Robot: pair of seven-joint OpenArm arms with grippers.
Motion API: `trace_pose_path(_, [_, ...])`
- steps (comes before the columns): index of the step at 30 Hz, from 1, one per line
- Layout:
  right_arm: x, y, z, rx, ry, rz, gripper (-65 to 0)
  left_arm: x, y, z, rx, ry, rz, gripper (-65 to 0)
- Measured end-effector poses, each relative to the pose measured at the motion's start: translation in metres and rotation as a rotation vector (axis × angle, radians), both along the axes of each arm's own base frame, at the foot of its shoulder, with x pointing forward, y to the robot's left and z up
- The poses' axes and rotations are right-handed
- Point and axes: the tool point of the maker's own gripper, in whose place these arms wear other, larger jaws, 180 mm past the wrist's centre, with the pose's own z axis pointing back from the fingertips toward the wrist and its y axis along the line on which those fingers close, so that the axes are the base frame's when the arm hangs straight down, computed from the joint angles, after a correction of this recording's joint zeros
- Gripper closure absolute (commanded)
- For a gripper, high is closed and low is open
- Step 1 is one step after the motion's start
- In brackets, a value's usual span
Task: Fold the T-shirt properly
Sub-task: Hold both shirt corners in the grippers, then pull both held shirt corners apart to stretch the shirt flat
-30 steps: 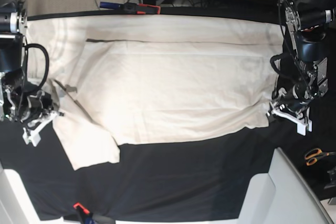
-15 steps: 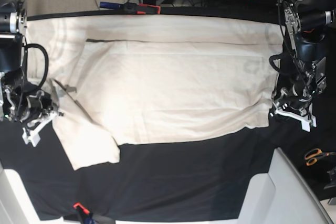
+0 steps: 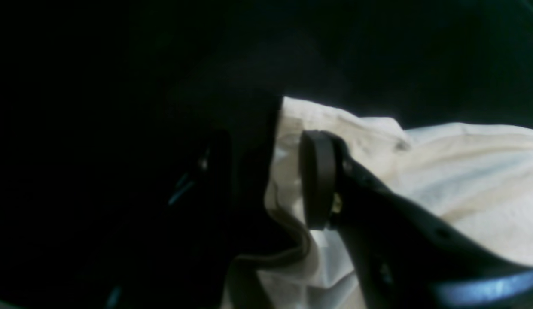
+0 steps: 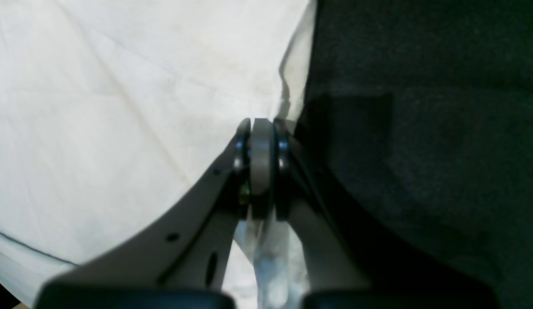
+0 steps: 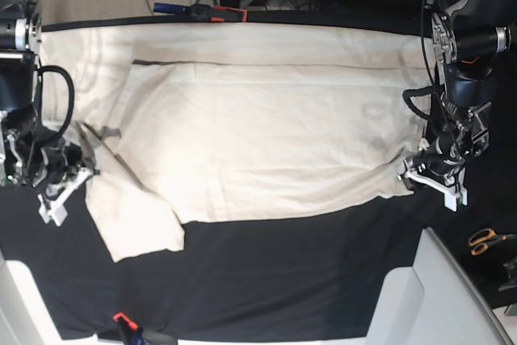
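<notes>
While both arms reach down to opposite ends of the T-shirt (image 5: pixel 258 127), each bends at the wrist so its gripper meets the cloth at table level. The left gripper (image 5: pixel 426 174) sits at the shirt's hem corner; in the left wrist view its jaws stand partly apart with a rumpled fold of the cream fabric (image 3: pixel 442 171) between them, one dark round pad (image 3: pixel 318 180) pressed against the cloth and the other lost in shadow, so a firm grip cannot be confirmed. The right gripper (image 5: pixel 63 186) rests at the opposite end, beside the sleeve; in the right wrist view its two pads (image 4: pixel 261 159) are pressed tightly together, pinching the shirt's edge (image 4: pixel 133 107).

The shirt is plain cream, unprinted, lying mostly flat on the black tablecloth (image 5: pixel 307 280), with soft wrinkles near the hem corner. One long side is folded over the body, leaving a straight crease, and one short sleeve (image 5: pixel 133 216) juts out from the near edge. Its long axis runs from one gripper to the other, neck end towards the right gripper, hem towards the left.
</notes>
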Motion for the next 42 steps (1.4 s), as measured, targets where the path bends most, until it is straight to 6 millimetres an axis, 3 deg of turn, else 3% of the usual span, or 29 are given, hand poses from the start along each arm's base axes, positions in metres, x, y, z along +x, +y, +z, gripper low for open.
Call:
trace_pose_path(13, [0.000, 0.000, 0.000, 0.000, 0.000, 0.000, -0.2, 0.007, -0.023, -0.003, -0.038, -0.026, -0.007, -25.8])
trace_pose_path(30, [0.000, -0.001, 0.000, -0.003, 0.001, -0.001, -0.2, 0.001, -0.016, -0.013, -0.082, -0.052, 0.060, -25.3])
trace_pose_path(32, [-0.001, -0.005, 0.001, -0.008, 0.000, -0.002, -0.2, 0.000, -0.016, -0.014, -0.090, -0.053, 0.070, -21.1])
trace_pose_path(34, [-0.002, -0.009, 0.000, -0.015, 0.003, -0.005, -0.2, -0.001, -0.013, -0.015, -0.085, -0.052, 0.080, -10.2])
trace_pose_path(36, [-0.006, -0.010, -0.002, -0.016, 0.009, -0.006, -0.2, -0.004, -0.011, -0.017, -0.081, -0.045, 0.084, -3.8])
trace_pose_path(42, [-0.007, -0.009, -0.003, -0.015, 0.013, -0.005, -0.2, -0.004, -0.009, -0.016, -0.075, -0.058, 0.090, -0.5])
